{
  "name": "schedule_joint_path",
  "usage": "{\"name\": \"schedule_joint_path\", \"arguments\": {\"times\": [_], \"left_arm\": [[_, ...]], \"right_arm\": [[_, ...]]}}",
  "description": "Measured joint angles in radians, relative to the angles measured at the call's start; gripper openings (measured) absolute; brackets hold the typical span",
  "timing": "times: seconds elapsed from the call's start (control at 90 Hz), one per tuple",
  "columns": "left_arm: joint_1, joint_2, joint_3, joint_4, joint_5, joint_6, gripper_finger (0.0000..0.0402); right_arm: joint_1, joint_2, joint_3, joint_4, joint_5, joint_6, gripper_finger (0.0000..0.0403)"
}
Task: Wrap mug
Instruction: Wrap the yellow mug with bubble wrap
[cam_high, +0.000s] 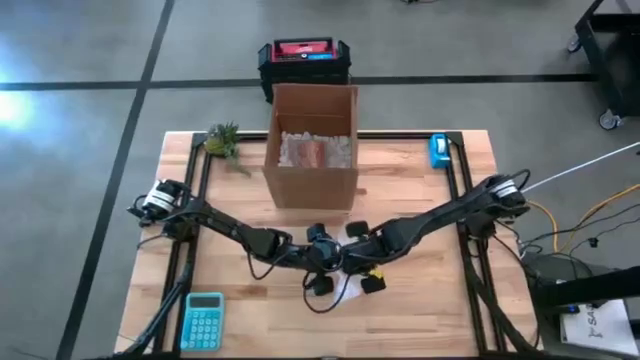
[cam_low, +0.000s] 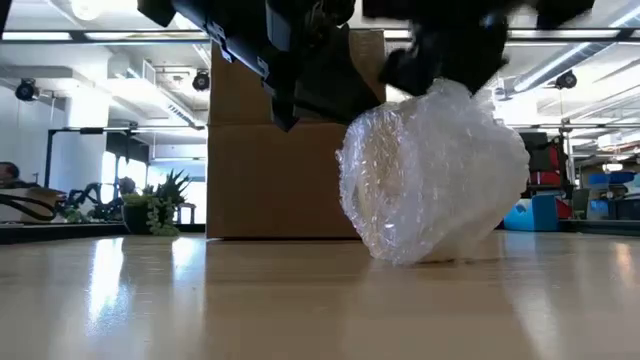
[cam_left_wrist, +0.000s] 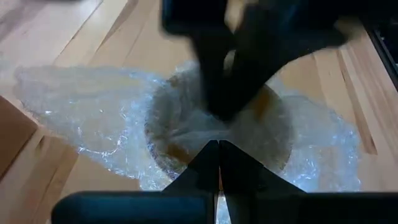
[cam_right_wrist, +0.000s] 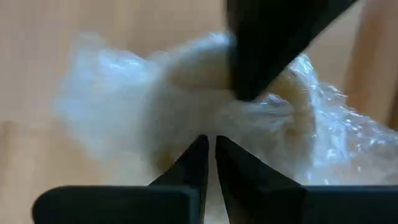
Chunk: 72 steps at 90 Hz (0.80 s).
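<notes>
With both the left gripper and the right gripper pinched shut on the bubble wrap around the mug at lower centre of the table — keep your pulls opposed and gentle.

Clear, glossy bubble wrap with a dotted bubble pattern covers a tan, yellowish mug. Behind it stands a plain brown cardboard box. Left of the box, a green leafy plant. The black grippers show dark.
</notes>
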Motion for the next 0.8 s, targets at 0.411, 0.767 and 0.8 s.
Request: {"name": "schedule_joint_path", "arguments": {"times": [0.411,0.767,0.8], "left_arm": [[0.001,0.0,-0.001,0.008,0.003,-0.002,0.0],[0.001,-0.001,-0.003,0.032,0.003,0.001,0.0],[0.0,0.007,-0.006,0.049,-0.002,0.001,0.0]], "right_arm": [[-0.003,0.048,0.011,0.056,-0.016,-0.036,0.0018],[0.0,-0.072,0.109,-0.124,-0.018,0.007,0.0018],[0.001,-0.087,0.109,-0.132,-0.017,0.012,0.0018]]}}
